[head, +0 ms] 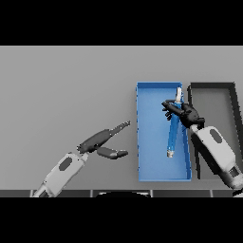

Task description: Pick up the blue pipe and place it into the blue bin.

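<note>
**One pipe over the blue bin**

Head view: the right hand [184, 113] has its fingers curled round the blue pipe [173, 129], holding it nearly upright in the picture over the right side of the blue bin [144, 142]. A dark bin [234, 102] sits just beside it. The left hand [105, 141] hovers over the table [61, 90], fingers straight and spread.

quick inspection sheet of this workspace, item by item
surface: grey table, plain.
job's things: blue pipe over the blue bin, near its right wall, held; whether it touches the bin's floor cannot be told.
clutter: dark bin right of the blue bin.
hands: right hand curled round the pipe's upper part; left hand over the table left of the blue bin, fingers straight, holding nothing.
cables: nothing seen.
surroundings: a strip of dark tiled floor and a black rounded thing at the table's near edge.
</note>
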Tool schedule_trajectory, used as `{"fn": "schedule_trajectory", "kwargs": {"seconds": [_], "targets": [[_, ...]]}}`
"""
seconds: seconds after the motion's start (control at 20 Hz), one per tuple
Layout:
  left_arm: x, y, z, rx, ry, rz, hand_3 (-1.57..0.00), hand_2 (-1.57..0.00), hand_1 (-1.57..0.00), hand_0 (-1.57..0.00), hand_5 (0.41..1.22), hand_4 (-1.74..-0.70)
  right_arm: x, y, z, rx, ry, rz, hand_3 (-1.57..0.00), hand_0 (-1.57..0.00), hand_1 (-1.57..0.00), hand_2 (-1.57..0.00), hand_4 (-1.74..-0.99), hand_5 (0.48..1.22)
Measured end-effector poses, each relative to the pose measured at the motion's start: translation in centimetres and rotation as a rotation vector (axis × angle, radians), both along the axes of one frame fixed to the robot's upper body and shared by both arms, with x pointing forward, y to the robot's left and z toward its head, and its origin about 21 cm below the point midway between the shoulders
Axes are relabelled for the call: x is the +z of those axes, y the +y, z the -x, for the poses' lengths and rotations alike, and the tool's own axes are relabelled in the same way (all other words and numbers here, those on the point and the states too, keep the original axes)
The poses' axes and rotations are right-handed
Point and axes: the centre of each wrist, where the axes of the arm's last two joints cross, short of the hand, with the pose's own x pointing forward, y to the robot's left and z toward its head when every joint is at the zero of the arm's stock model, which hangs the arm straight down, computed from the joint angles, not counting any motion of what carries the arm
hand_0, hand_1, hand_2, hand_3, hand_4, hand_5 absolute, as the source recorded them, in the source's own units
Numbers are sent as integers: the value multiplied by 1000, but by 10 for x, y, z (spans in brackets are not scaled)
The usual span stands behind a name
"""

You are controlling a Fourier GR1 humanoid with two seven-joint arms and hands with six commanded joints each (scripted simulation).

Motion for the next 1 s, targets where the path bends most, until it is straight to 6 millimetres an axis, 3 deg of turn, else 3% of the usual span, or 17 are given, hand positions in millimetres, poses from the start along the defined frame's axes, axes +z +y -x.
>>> {"fn": "schedule_trajectory", "kwargs": {"seconds": [0.2, 0.5, 0.85, 1.0], "targets": [[-2, 0, 2, 4, 9, 2, 1, 1, 1, 1, 477, -829, 14, 6, 3, 165, -18, 121, -135, -246, -231, -223, -1204, 1002], [2, -4, 1, 6, 4, 9, 1, 1, 1, 1, 471, -830, 15, 8, 5, 234, -32, 220, -35, -79, -60, -58, -1196, 838], [3, -1, 4, 5, -4, 7, 1, 1, 1, 1, 472, -826, 11, 7, 7, 225, -45, 242, -8, -20, -15, -14, -1186, 772], [1, 11, 6, 13, -16, 3, 1, 1, 1, 1, 474, -826, 15, 15, 6, 243, -54, 228, -8, -20, -15, -14, -1186, 769]]}}
